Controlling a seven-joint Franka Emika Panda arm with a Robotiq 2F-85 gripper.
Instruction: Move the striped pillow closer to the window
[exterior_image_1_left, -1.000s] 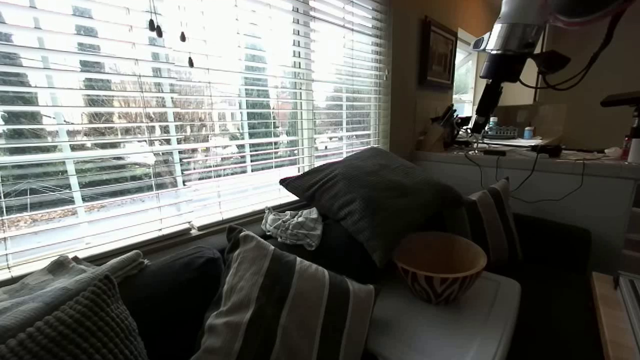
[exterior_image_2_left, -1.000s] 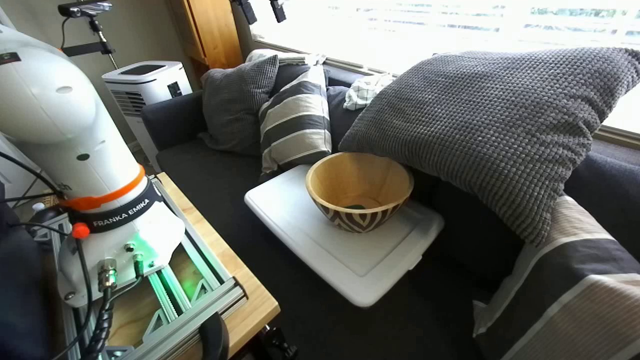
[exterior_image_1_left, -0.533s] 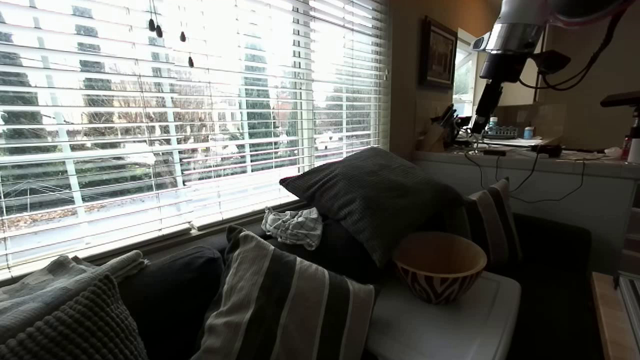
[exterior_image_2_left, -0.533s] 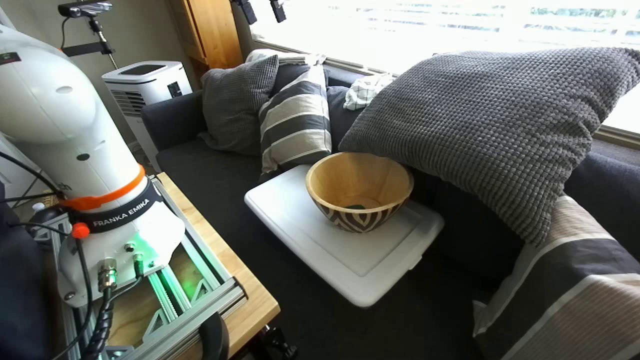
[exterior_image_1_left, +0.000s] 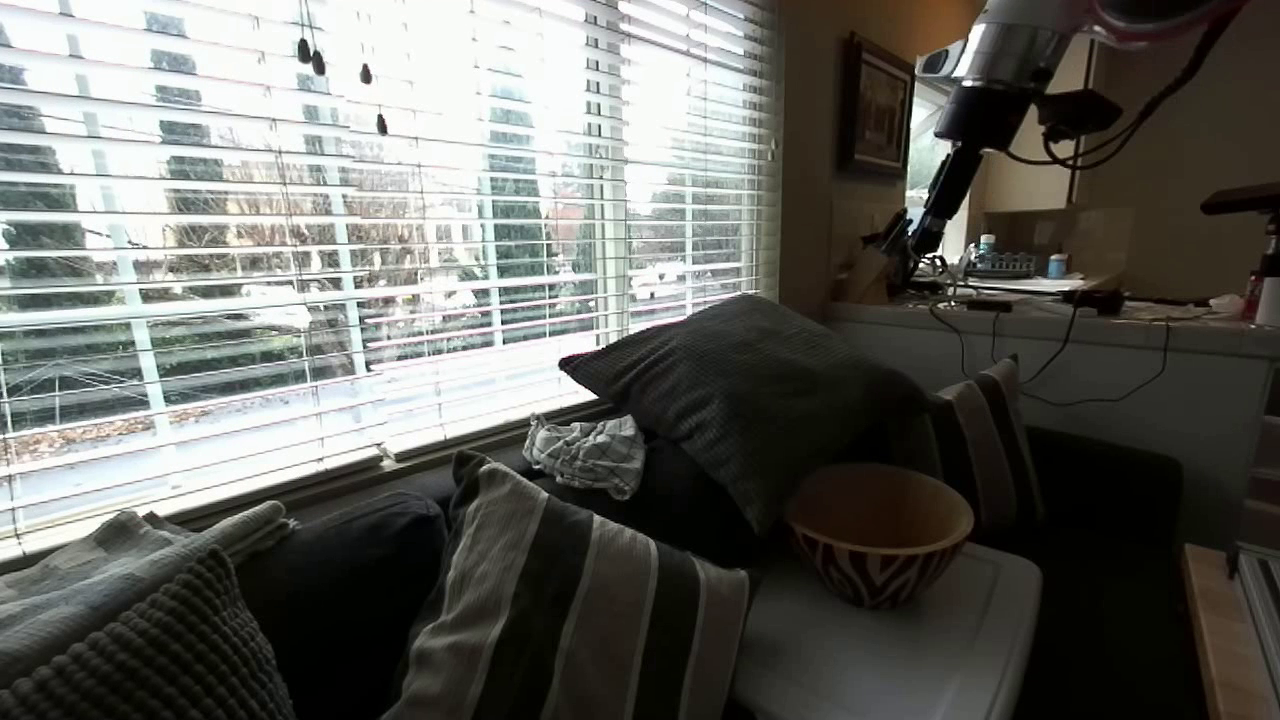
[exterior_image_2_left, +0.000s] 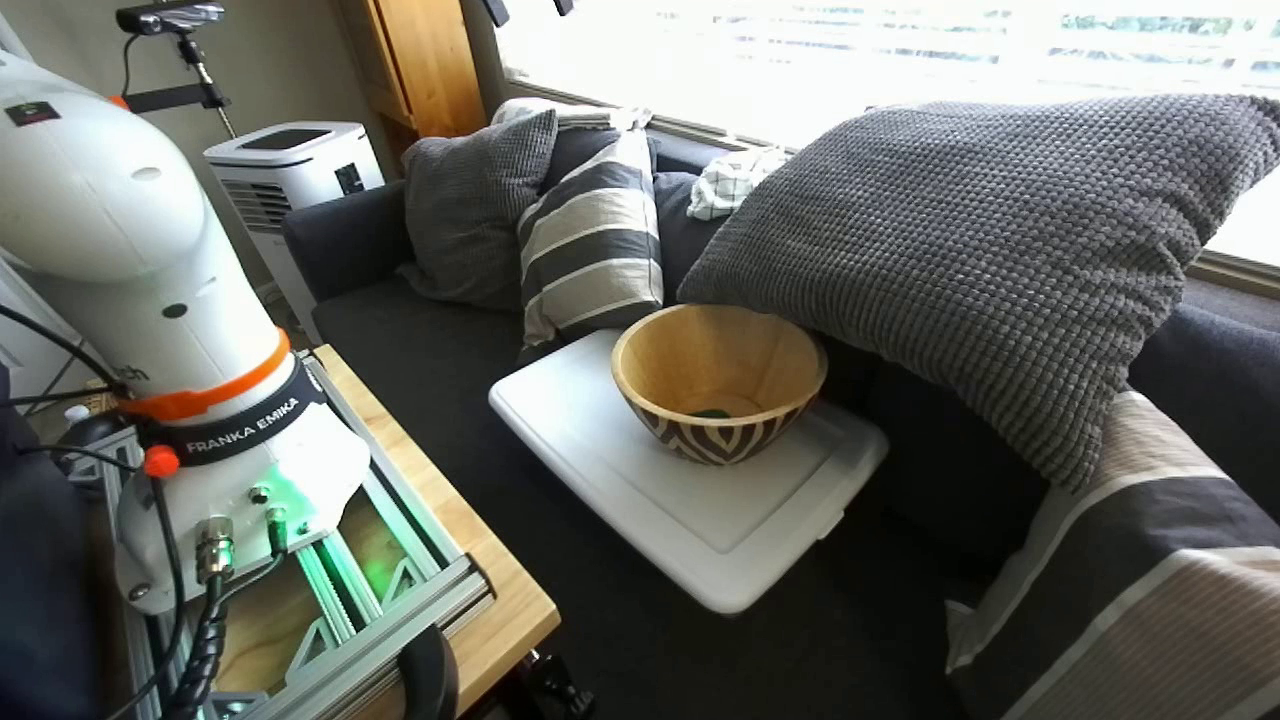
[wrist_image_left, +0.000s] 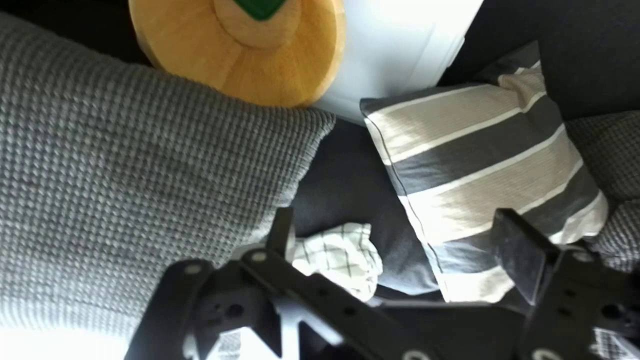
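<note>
Striped pillow (wrist_image_left: 482, 172) on sofa (exterior_image_2_left: 420, 335), leaning beside white lid (exterior_image_2_left: 700, 515), near window (exterior_image_1_left: 400, 250). Likely light, soft, squashy; cloth probably not slippery, nothing to break. Best hold: pinch top corner or seamed edge. Gripper (wrist_image_left: 394, 230) above, jaws wide apart, holding nothing.

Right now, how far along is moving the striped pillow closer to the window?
Done: nothing confirmable; the striped pillow in the wrist view rests on the sofa, apart from the window. In hand: nothing; the gripper is open and empty. Left, likely: grasping the pillow, shifting it closer and releasing.
</note>
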